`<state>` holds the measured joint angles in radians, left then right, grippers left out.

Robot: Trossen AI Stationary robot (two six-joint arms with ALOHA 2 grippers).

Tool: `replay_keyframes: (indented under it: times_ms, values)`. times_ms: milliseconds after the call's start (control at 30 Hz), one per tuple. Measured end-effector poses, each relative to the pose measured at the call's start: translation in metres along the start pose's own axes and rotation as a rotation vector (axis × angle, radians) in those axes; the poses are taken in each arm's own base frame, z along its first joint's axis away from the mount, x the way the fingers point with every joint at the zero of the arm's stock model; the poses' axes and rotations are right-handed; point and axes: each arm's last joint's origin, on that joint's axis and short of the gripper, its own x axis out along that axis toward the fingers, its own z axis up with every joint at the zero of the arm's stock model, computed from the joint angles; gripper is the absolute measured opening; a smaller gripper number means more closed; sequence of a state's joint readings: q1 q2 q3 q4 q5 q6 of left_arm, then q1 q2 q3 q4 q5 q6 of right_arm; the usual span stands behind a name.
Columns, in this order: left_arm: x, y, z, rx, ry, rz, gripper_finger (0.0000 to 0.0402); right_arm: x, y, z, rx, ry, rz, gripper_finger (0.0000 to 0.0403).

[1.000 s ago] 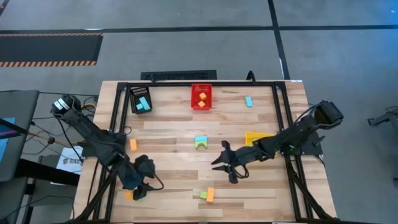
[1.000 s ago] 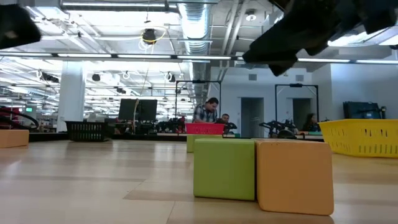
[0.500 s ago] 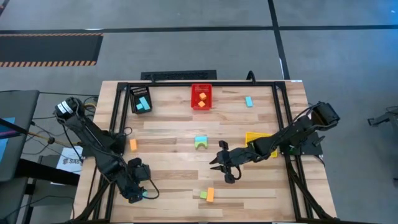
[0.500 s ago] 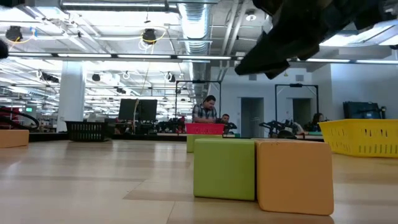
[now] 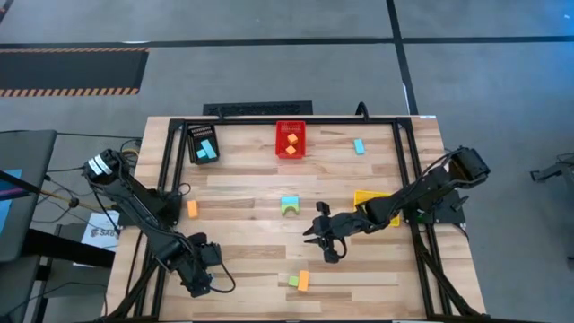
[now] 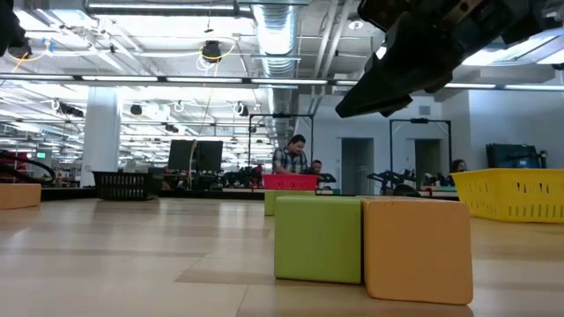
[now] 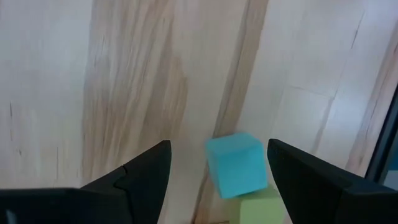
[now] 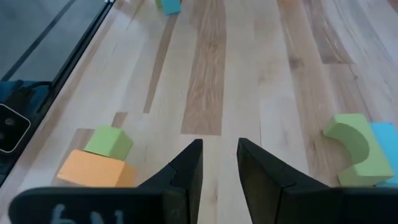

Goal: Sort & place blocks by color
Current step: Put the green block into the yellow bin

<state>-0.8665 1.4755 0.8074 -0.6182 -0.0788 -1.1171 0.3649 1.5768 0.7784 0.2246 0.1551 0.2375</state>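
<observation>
left gripper (image 7: 217, 171) hangs low at the table's near left corner, fingers spread wide, over a blue cube (image 7: 237, 164) touching a green block (image 7: 261, 208). right gripper (image 8: 219, 163) hovers mid-table, fingers slightly parted, holding nothing. a green cube (image 5: 293, 282) and orange bar (image 5: 303, 280) touch near the front edge. blocks look light, rigid, smooth; best pinched across flat opposite faces. some are already in the red bin (image 5: 290, 128).

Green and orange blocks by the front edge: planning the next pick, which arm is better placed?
Probably right: the right pincer hangs open near the green block and orange block; the left pincer, farther, frames a blue cube.
</observation>
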Motion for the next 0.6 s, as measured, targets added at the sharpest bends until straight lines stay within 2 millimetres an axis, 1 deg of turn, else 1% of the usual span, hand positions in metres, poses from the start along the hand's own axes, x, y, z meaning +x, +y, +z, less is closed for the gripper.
replay_keyframes:
  times_ms: [300, 500, 600]
  values:
    - [0.0, -0.001, -0.003, 0.018, 0.004, 0.001, 0.0254, 0.0, 0.0, 0.0, 0.0, 0.001, 0.0, 0.0122]
    - [-0.001, -0.002, -0.014, -0.008, 0.158, -0.027, 0.0254, 0.0, 0.0, 0.0, -0.001, 0.001, 0.0, 0.0122]
    - [-0.002, -0.004, -0.019, 0.0, 0.163, -0.027, 0.0254, 0.0, -0.001, 0.0, 0.001, 0.0, -0.003, 0.0122]
